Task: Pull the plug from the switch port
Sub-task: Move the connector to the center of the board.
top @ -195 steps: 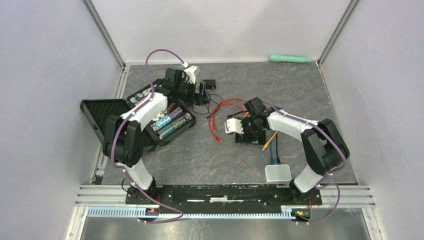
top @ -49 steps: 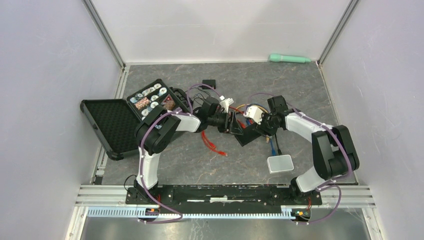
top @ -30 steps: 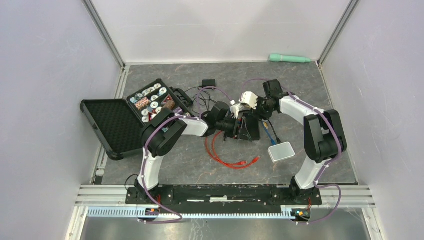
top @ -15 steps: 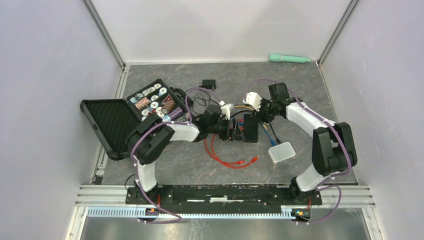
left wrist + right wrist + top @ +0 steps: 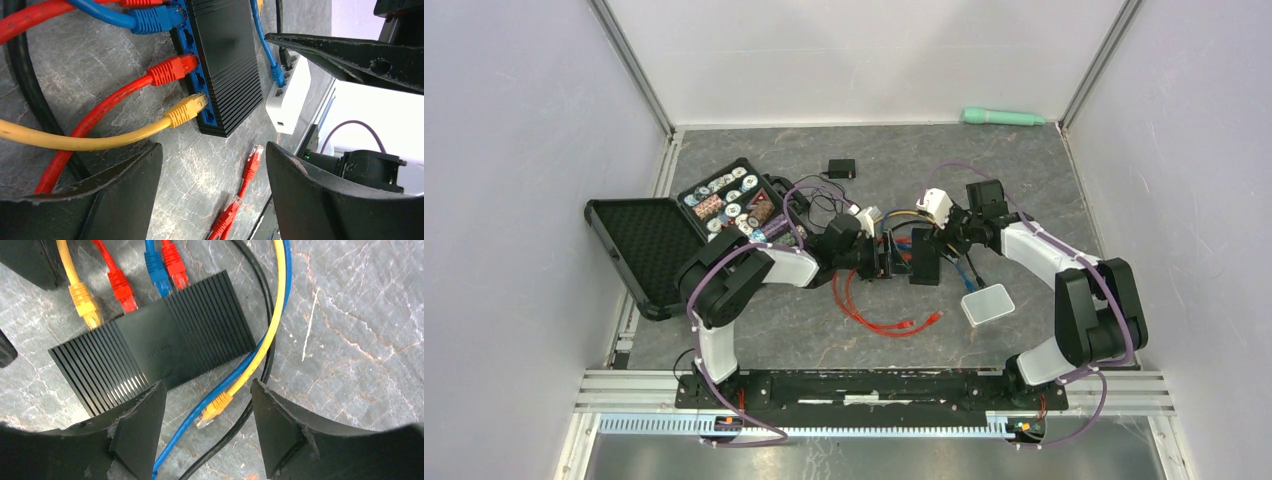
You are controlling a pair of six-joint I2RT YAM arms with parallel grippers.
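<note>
Gaping left fingers point(image 5: 117, 200) and right fingers point(image 5: 136, 426), both empty

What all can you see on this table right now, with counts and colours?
switch: one, black, table centre
plugs: four, yellow, red, blue, red, along the switch's port side
loose cable ends: two, red, near side of the switch
loose plug: one, yellow, by the switch's back edge
case: one, black, open, left side
small box: one, black, far side
cylinder: one, green, far right corner
flat box: one, white, right of the loose cable ends
left tool: one, black, open, facing the plugs
right tool: one, black, open, above the switch
</note>
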